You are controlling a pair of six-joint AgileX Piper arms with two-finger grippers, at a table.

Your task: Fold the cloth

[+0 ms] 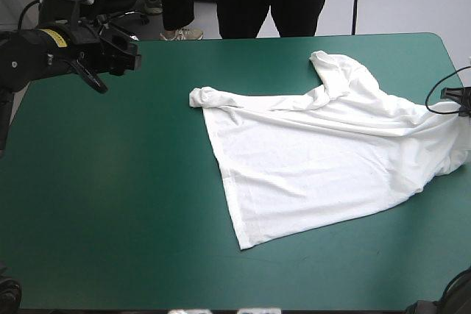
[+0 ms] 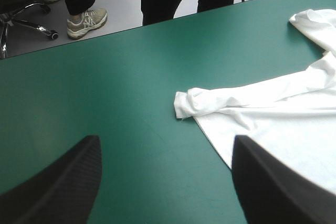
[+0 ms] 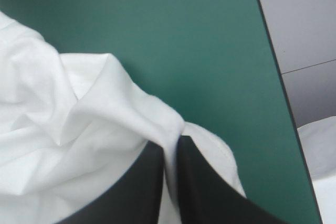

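Note:
The white T-shirt [image 1: 324, 156] lies spread and wrinkled on the right half of the teal-green table, one sleeve rolled into a small knot [image 1: 204, 97] toward the middle. My left gripper [image 2: 165, 182] hangs raised over the table's far left corner, open, with nothing between its fingers; the rolled sleeve [image 2: 191, 103] lies ahead of it. My right gripper [image 3: 170, 153] is at the table's right edge, shut on the T-shirt [image 3: 79, 135], a fold of cloth pinched between its black fingers. In the high view the right gripper [image 1: 456, 95] shows only in part.
The table's right edge [image 3: 278, 103] runs close beside my right gripper. Bare teal-green cover [image 1: 110, 196] fills the left half and the front of the table.

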